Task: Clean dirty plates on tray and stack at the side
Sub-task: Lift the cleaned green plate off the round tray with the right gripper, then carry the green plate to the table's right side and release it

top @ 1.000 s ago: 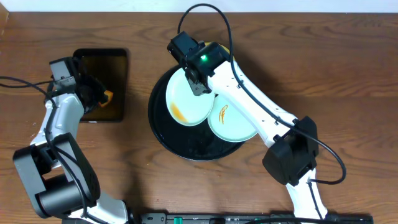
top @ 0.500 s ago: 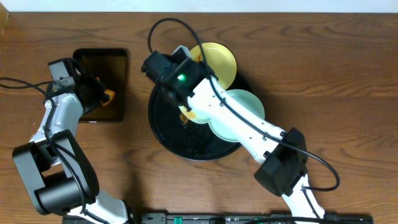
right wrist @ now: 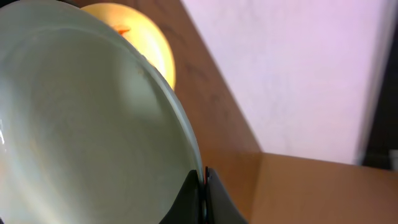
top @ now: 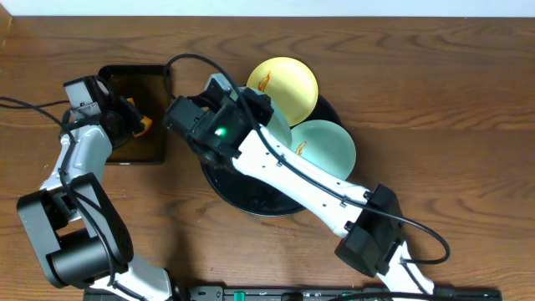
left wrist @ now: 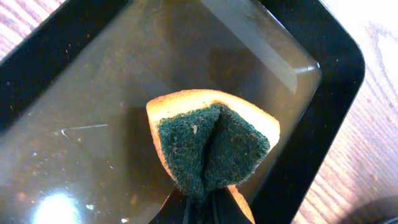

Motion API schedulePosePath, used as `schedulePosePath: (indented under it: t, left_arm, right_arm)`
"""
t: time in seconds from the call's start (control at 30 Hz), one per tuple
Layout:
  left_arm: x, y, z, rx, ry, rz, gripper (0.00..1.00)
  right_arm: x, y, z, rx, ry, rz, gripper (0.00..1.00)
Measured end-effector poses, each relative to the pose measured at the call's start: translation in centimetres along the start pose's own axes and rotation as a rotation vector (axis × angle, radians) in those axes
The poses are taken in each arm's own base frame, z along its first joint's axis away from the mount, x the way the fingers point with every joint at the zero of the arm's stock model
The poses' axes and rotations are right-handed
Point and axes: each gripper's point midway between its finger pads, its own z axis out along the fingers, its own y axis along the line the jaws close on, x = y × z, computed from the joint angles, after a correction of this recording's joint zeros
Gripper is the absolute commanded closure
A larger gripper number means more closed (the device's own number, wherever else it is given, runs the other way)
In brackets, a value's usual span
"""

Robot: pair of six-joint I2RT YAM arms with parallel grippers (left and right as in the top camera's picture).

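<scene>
My right gripper (top: 252, 106) is shut on the rim of a pale mint green plate (right wrist: 81, 130), lifted and tilted on edge over the round black tray (top: 251, 199). My arm hides most of that plate (top: 282, 130) from above. In the wrist view its fingertips (right wrist: 203, 186) pinch the rim. A pale yellow plate (top: 284, 84) with an orange smear rests on the tray's far rim. A second mint plate (top: 326, 150), also smeared, lies at the tray's right. My left gripper (left wrist: 205, 208) is shut on a folded orange and green sponge (left wrist: 208, 149).
A smaller rectangular black tray (top: 134, 79) holding water lies at the left, under the sponge (top: 144, 127) and left gripper (top: 129, 125). My right arm crosses the round tray diagonally from the front right. Bare wooden table lies all around.
The right arm has swung left, carrying the mint plate up and tilting it on edge; the yellow plate and the other mint plate are now uncovered. The left arm has barely moved.
</scene>
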Motion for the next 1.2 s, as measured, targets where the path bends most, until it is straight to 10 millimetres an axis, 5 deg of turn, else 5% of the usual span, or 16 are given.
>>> schedulePosePath:
  t: [0.47, 0.9, 1.2]
  left_arm:
    - [-0.6, 0.9, 0.0, -0.049, -0.036, 0.037, 0.92]
    - [2.3, 2.6, 3.2, -0.089, 0.062, 0.024, 0.92]
    - [2.4, 2.7, 3.3, -0.09, 0.065, 0.023, 0.92]
  right_arm:
    - [-0.5, -1.0, -0.8, 0.085, -0.021, -0.06, 0.99]
    - [-0.5, -1.0, -0.8, 0.083, -0.021, -0.059, 0.99]
    - [-0.5, -0.5, -0.8, 0.055, -0.022, -0.045, 0.99]
